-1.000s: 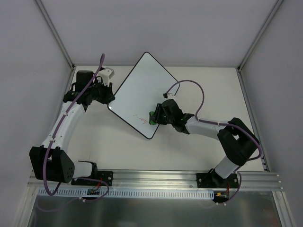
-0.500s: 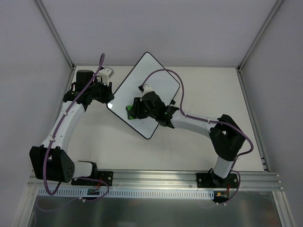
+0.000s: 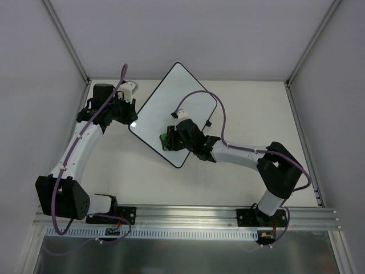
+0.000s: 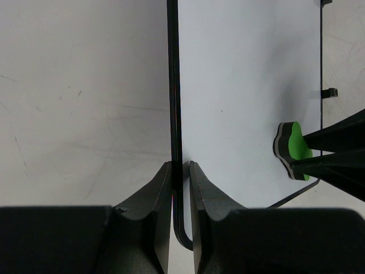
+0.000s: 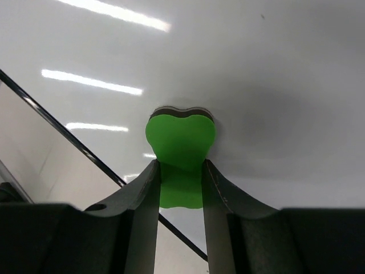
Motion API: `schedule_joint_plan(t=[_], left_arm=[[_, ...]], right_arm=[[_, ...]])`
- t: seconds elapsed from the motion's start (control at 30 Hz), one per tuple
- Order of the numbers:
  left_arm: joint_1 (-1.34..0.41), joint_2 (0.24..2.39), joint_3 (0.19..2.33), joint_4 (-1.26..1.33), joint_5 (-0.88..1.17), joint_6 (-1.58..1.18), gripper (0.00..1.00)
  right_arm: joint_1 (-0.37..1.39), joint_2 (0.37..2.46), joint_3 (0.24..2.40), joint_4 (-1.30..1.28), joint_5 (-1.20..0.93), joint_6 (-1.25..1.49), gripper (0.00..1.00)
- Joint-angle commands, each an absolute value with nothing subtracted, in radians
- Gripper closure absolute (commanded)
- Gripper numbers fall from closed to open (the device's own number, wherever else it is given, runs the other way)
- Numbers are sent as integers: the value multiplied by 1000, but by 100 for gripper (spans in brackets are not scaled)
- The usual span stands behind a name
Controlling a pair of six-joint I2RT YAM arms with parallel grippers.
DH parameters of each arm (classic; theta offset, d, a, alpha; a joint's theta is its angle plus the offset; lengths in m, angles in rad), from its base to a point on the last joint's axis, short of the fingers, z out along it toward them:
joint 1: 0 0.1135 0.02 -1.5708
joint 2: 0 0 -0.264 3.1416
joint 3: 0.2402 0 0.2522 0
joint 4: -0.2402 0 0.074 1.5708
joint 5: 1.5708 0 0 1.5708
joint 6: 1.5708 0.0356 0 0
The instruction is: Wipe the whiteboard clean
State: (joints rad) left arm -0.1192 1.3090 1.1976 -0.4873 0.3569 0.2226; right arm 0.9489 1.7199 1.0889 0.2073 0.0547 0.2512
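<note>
The whiteboard is being held up at a tilt over the worktop, turned cornerwise at the far middle, one corner pointing toward the near edge. The left end effector (image 4: 179, 166) is clamping down on the whiteboard's thin black frame near its left corner. The right end effector (image 5: 181, 171) is squeezing a green eraser (image 5: 181, 136) between its fingers and pressing it against the white face, near the near-left edge.
</note>
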Motion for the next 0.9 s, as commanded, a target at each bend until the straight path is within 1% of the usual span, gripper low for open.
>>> schedule_joint_plan(t=[0.0,0.2,0.33,0.53,0.6,0.73,0.83,0.87], left_arm=[[-141,1304,1262,-469,385,215,100],[-141,1310,1267,-476,387,215,100],[-141,1312,1266,-479,388,216,100],[-140,1318,1266,-482,388,225,100],[-141,1319,1264,-482,382,227,100],[-141,1321,1261,-482,382,233,100],[-141,1319,1261,-482,380,239,100],[-141,1319,1259,-482,379,241,100]], right_arm=[[948,1697,977,138,156,207,100],[904,1646,861,140,199,245,100],[867,1618,822,141,195,264,100],[850,1524,837,135,144,218,100],[838,1491,854,95,158,218,100],[758,1411,857,20,236,216,100],[635,1379,857,-78,290,238,99],[568,1378,857,-119,302,242,99]])
